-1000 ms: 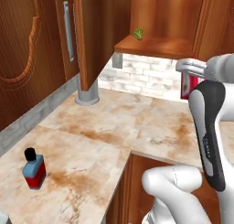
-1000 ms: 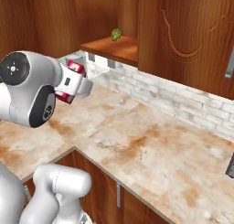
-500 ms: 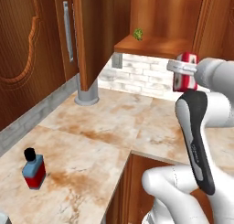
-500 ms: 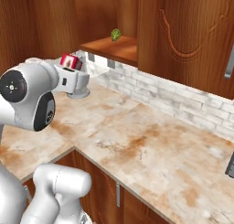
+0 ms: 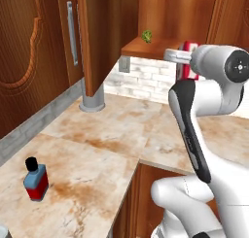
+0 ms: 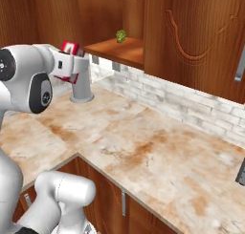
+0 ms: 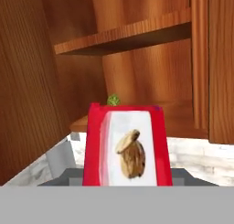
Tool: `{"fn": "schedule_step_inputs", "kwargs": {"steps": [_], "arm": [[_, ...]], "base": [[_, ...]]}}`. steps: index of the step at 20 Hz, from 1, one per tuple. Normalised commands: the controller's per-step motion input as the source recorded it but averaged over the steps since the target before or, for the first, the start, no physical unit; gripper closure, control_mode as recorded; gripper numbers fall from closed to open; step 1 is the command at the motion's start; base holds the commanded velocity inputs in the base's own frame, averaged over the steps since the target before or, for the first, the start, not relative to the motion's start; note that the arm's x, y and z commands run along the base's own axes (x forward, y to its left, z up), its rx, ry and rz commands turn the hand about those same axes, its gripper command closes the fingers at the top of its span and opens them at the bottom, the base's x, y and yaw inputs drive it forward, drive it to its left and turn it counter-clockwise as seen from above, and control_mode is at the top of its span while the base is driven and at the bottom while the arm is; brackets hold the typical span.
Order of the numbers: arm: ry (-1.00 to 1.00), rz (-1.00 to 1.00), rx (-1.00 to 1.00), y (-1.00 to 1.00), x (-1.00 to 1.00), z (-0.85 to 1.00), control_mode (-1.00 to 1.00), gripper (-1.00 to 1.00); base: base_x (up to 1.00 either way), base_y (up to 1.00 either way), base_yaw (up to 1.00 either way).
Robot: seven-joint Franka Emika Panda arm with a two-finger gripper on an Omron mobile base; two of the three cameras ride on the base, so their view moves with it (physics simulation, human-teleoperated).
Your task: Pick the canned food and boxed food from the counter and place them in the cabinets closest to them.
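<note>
With the gripper [image 6: 72,66] clamped on the boxed food [image 7: 128,150], the carry step is on: the red box rides in the air just short of the open cabinets [image 6: 115,23], near level with the lower shelf [image 6: 119,49] where a small green thing [image 6: 121,36] sits. Next, probably, a forward reach onto that shelf, though clearance past the door edge is hard to judge.
</note>
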Motion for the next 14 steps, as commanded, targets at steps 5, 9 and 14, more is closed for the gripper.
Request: {"fn": "schedule_step_inputs", "kwargs": {"steps": [5,9,14], "arm": [[0.05,-0.04,-0.02,0.0,0.07,0.0,-1.0,1.0],[0.0,0.0,0.0,0.0,0.15,0.0,-1.0,1.0],[0.03,-0.07,0.0,-0.06,0.28,0.0,-1.0,1.0]], "base": [[0.0,0.0,0.0],[0.0,0.0,0.0],[0.0,0.0,0.0]]}}
